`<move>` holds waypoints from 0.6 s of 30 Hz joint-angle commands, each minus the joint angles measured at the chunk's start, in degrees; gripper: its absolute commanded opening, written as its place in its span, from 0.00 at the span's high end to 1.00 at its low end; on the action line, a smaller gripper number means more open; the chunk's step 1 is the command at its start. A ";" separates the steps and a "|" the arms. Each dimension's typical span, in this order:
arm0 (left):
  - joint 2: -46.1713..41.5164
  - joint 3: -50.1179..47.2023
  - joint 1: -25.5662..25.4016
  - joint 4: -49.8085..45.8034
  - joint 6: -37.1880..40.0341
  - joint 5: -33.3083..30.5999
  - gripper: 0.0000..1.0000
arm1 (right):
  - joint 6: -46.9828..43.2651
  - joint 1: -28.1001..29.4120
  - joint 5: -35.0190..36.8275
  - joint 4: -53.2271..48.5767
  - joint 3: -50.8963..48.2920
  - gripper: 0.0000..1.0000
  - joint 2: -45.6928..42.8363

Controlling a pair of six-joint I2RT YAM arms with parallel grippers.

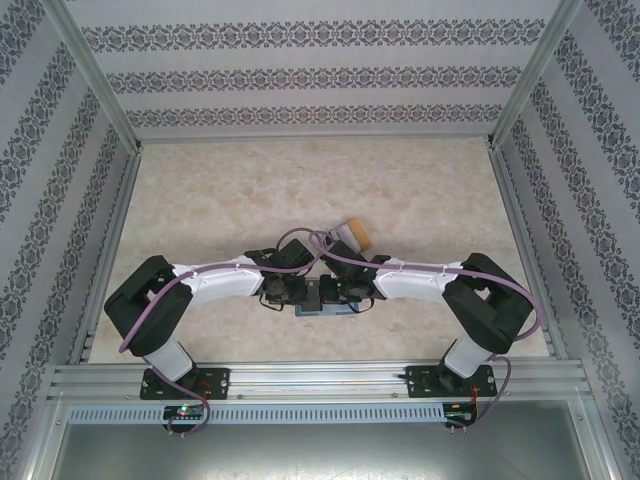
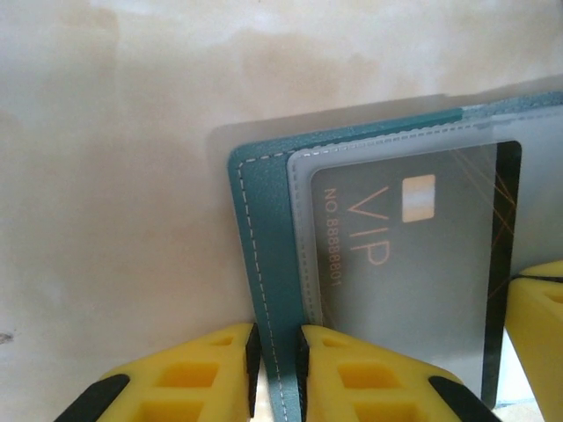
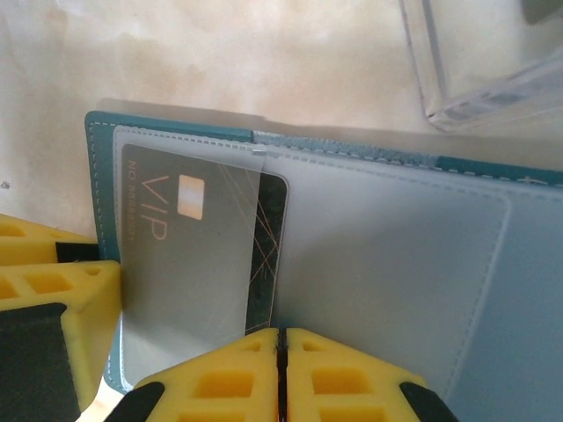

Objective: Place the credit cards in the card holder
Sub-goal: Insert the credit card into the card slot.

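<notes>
The wallet [image 1: 325,307] lies open on the table [image 1: 300,190] at the near edge, between my two arms. My left gripper [image 2: 277,352] stands over its outer border with the fingers a narrow gap apart and nothing clamped between them; the teal stitched edge shows through that gap. My right gripper [image 3: 280,352] has its fingers pressed together, tips at the fold-side edge of the grey card [image 3: 189,255]; I judge them to be nudging it, not pinching it.

The card sits almost wholly under the clear pocket [image 3: 132,352] on the wallet's left half; only its dark strip sticks out on the fold side. Its long axis runs straight past my right fingertips; the pocket's mouth faces the fold, so what is left to do is a short sideways slide towards my left gripper. My right arm is on the exposed side and looks best placed to push, while the left steadies the border. A clear box [image 3: 466,79] stands just beyond the wallet.
</notes>
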 commanded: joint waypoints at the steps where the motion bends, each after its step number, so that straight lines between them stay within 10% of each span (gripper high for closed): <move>1: -0.24 -0.19 0.24 2.31 0.44 0.12 0.76 | -0.94 0.52 -1.46 2.71 0.85 0.90 1.32; 18: 2.71 -0.03 0.31 0.90 0.23 -1.37 0.78 | 1.80 -1.64 7.79 -3.46 -4.92 0.84 -4.30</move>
